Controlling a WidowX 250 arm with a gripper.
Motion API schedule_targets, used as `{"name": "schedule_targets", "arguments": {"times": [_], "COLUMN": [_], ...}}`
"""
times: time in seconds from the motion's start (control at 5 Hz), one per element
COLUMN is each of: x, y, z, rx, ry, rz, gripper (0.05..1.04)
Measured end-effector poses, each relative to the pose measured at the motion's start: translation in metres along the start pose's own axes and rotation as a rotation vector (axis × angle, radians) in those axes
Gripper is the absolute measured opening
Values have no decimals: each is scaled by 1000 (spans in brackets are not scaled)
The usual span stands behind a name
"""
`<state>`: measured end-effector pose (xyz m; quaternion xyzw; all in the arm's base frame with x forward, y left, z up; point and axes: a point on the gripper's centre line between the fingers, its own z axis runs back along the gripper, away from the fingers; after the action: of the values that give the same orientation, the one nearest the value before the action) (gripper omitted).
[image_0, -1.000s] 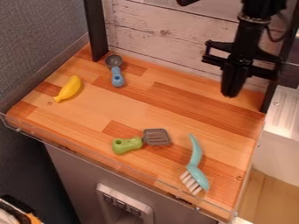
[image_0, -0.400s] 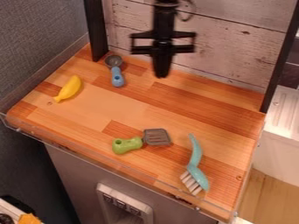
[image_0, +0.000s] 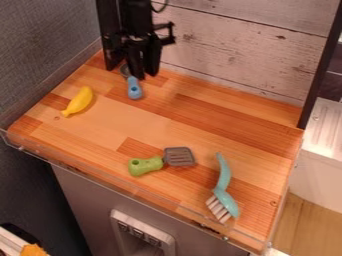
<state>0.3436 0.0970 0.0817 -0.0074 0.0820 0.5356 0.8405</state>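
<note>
Camera view. Where the table runs back toward 11 o'clock, the gripper hangs tips down, in front of the planks and next to the black post. Fingers apart, nothing seen clamped in them. Scoop lies at 11 o'clock on the table, its blue handle toward 6 o'clock, just beside the tips on their 7 o'clock side; grey bowl partly hidden behind the nearer finger. Contact between scoop and gripper: cannot tell.

Other items, all on the table: banana near 10 o'clock, left of the scoop; spatula at 6 o'clock, green handle toward 9, grey head toward 3; brush at 5 o'clock, bristles facing 8. Spatula and brush both well apart from the gripper.
</note>
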Motion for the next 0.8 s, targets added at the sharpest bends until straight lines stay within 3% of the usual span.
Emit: {"name": "schedule_targets", "arguments": {"times": [0.2, 0.4, 0.8], "x": [17, 30, 41], "y": [-2, -14, -26], "z": [14, 14, 13], "rx": [-11, 13, 53], "ry": [-6, 5, -7], "rz": [-12, -143, -464], "gripper": [809, 994, 995]}}
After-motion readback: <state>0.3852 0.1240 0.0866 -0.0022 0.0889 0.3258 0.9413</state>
